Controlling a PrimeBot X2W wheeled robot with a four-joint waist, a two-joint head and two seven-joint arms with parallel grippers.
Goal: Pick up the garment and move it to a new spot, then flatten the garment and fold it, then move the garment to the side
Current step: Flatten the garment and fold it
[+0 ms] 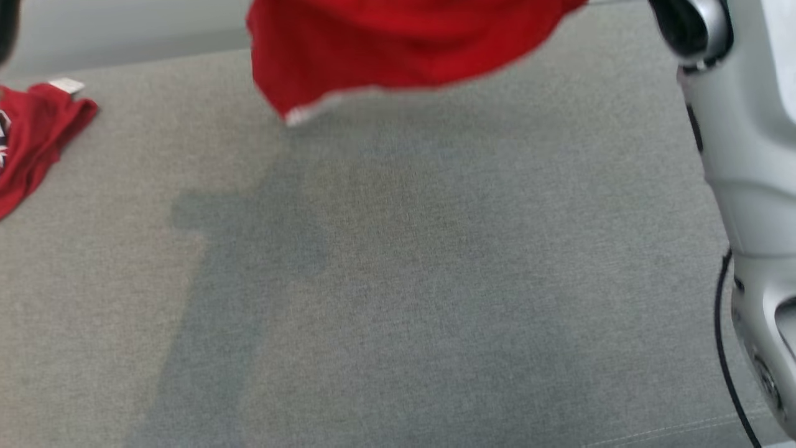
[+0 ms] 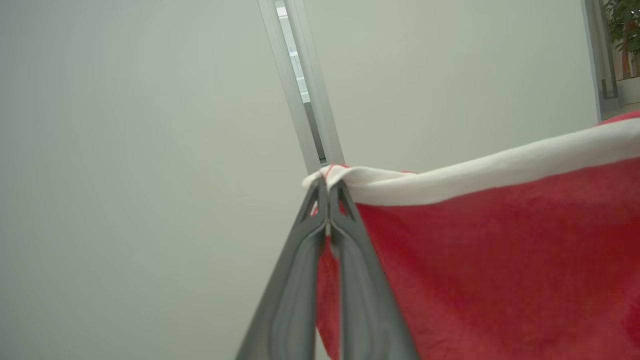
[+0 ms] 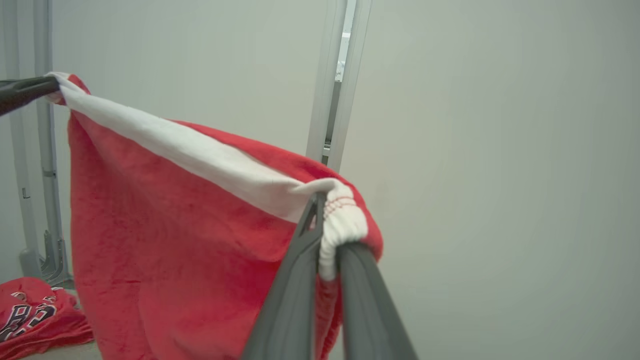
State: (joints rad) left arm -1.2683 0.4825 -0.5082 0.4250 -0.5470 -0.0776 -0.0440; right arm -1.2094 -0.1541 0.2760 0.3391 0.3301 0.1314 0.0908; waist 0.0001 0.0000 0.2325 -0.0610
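The garment (image 1: 398,46) is red fleece with a white waistband, and it hangs in the air above the grey surface at the top of the head view. In the left wrist view my left gripper (image 2: 327,187) is shut on one end of the white band of the garment (image 2: 500,260). My right gripper (image 3: 327,220) is shut on the bunched other end of the band, with the garment (image 3: 175,240) stretched between the two. The left gripper's fingers (image 3: 25,92) show at the far left of the right wrist view.
A second red garment (image 1: 31,140) with printed lettering lies crumpled at the left edge of the grey fabric surface (image 1: 398,280). My pale right arm (image 1: 740,155) runs down the right side. A pale wall with a metal post (image 2: 305,90) stands behind.
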